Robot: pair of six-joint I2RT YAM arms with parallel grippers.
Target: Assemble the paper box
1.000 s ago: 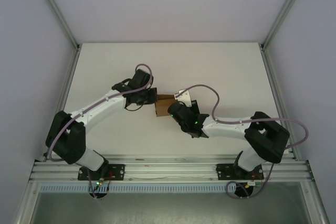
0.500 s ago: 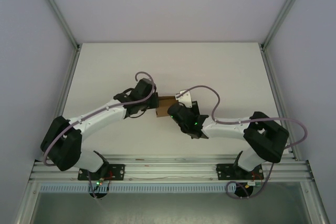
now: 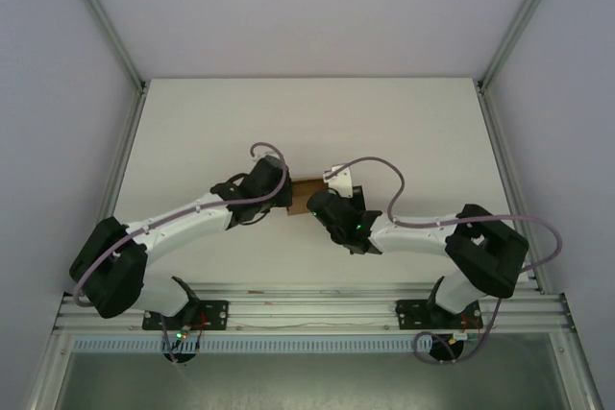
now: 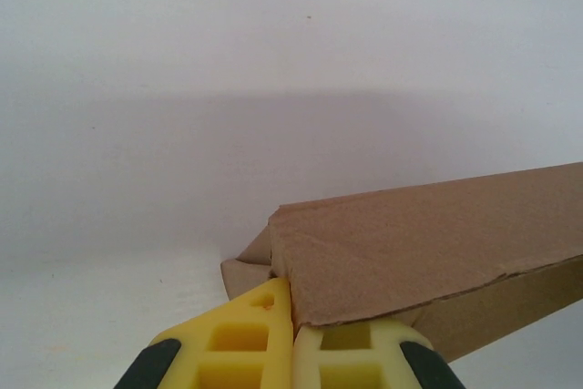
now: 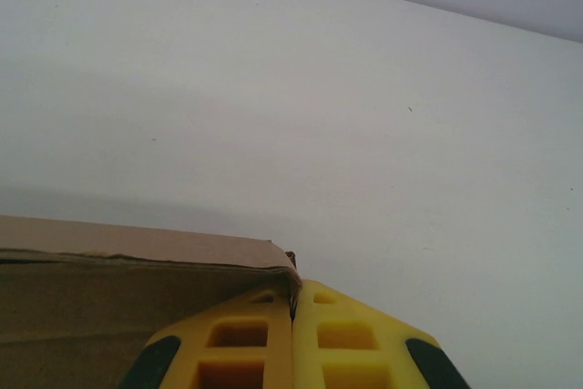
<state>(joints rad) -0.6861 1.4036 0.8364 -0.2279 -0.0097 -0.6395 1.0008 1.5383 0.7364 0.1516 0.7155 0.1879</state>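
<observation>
Where the two arms meet over the white table [image 3: 192,132], the paper box [image 3: 304,193] sits between them as a small brown cardboard piece. The left gripper [image 3: 284,189] touches its left end and the right gripper [image 3: 320,201] its right end. From the left wrist, the paper box [image 4: 428,248] reaches out to the right of the left gripper [image 4: 293,321], rising away from it, with a folded panel on top and a darker side wall beneath. The yellow fingers [image 4: 246,339] are pressed together and a thin cardboard edge runs into the seam between them, so they appear clamped on the paper box. From the right wrist, the paper box [image 5: 118,293] extends to the left of the right gripper [image 5: 293,316], its corner meeting the tips. These yellow fingers [image 5: 351,339] are likewise closed tight, nipping that corner. A soft shadow lies on the table beyond the paper box.
</observation>
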